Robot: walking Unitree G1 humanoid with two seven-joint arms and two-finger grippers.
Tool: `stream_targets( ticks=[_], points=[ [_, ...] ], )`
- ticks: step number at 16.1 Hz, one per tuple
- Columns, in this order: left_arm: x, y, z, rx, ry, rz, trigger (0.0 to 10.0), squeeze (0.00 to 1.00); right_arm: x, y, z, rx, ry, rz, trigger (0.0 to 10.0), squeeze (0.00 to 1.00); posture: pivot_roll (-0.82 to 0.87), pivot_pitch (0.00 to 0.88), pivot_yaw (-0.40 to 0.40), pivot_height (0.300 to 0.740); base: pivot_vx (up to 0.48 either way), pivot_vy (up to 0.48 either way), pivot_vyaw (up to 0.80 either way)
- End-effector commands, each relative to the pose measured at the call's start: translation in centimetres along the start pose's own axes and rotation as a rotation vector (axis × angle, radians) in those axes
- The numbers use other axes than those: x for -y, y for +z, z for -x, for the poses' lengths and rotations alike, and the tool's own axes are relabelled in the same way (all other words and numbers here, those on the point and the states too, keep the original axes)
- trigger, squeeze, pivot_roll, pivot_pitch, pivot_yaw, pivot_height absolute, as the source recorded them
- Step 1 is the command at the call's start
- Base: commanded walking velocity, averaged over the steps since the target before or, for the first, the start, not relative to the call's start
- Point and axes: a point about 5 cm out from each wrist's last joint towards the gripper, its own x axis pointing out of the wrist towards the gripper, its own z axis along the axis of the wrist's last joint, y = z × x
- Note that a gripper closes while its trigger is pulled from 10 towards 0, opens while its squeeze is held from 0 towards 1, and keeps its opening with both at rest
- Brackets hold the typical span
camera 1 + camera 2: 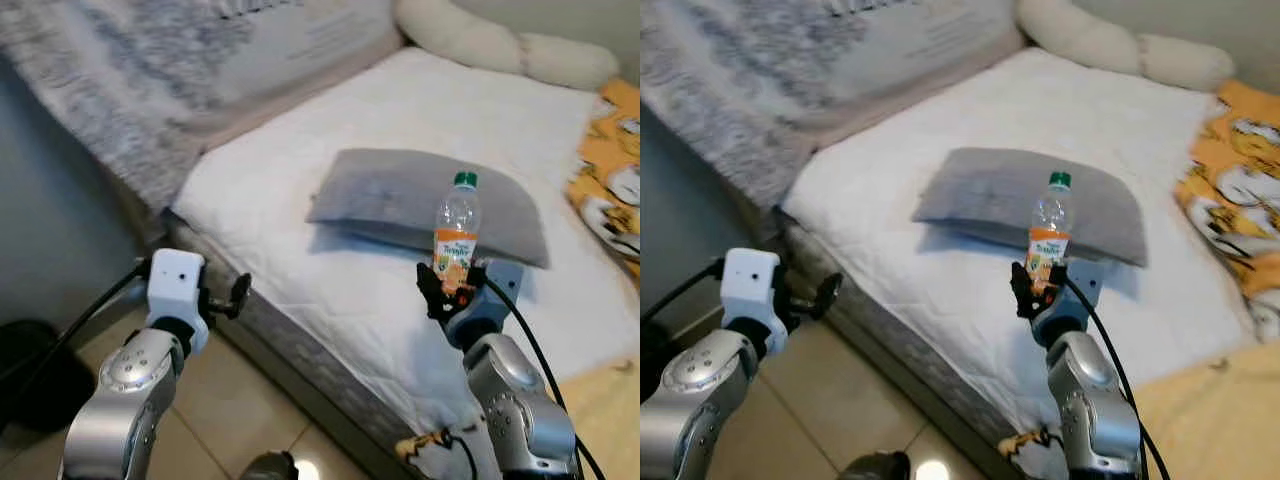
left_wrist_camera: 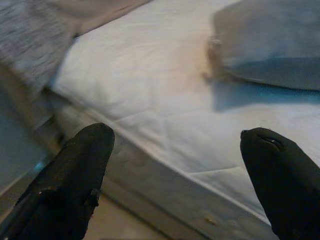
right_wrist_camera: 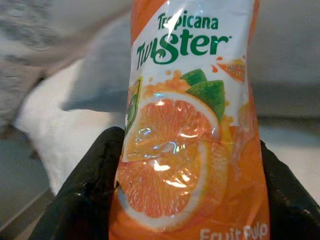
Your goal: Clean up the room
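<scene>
So the right gripper (image 1: 452, 290) was clamped on a bottle (image 1: 457, 232), its two black fingers (image 3: 87, 192) pressed against either side of the orange label. Up close, that label read "Tropicana Twister" above a sliced orange, and the bottle stood upright in the grip with its green cap on top. The body above the label looked clear and empty. It was held over the white mattress (image 1: 420, 110), just in front of the grey pillow (image 1: 400, 195) that lay flat near the middle of the bed.

Over on the other side, the left gripper (image 2: 175, 170) hung beside the mattress edge, above the tiled floor (image 1: 215, 420), and its fingers stood well apart with nothing between them. From its wrist, the corner of the mattress and the near end of the pillow lay ahead.

Beyond the pillow, a long cream bolster (image 1: 500, 45) ran along the far side of the bed. A grey fuzzy blanket (image 1: 120, 70) was draped past the mattress on the robot's left, and an orange patterned sheet (image 1: 610, 160) lay along the bed's right side. A dark round thing (image 1: 30, 370) sat on the floor beside the left arm; what it was I couldn't tell.
</scene>
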Motion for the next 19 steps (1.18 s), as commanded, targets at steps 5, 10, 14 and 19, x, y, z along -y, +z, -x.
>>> stream_targets(
  ticks=[5, 10, 14, 19],
  points=[
    [-1.6, 0.2, 0.1, 0.036, 0.146, -0.034, 10.0, 0.00, -0.6, -0.6, 0.1, -0.034, 0.042, 0.002, 10.0, 0.00, 0.03, 0.000, -0.023, 0.740, 0.000, 0.000, 0.80],
    [0.0, 0.1, -0.5, 0.009, 0.042, 0.037, 10.0, 0.00, -1.0, -0.7, -0.2, -0.050, 0.067, 0.032, 10.0, 0.00, -0.01, 0.000, -0.013, 0.740, 0.000, 0.000, 0.80],
    [-0.3, 0.6, -1.0, 0.044, 0.066, -0.064, 10.0, 0.00, -1.4, -0.4, -0.7, -0.050, 0.098, 0.053, 10.0, 0.00, 0.01, 0.000, -0.017, 0.740, 0.000, 0.000, 0.79],
    [-0.9, 1.2, -1.2, 0.061, 0.061, -0.050, 10.0, 0.00, -1.3, -0.4, -1.2, -0.057, 0.079, 0.053, 10.0, 0.00, 0.01, 0.000, -0.010, 0.740, 0.000, 0.000, 0.79]
  ],
)
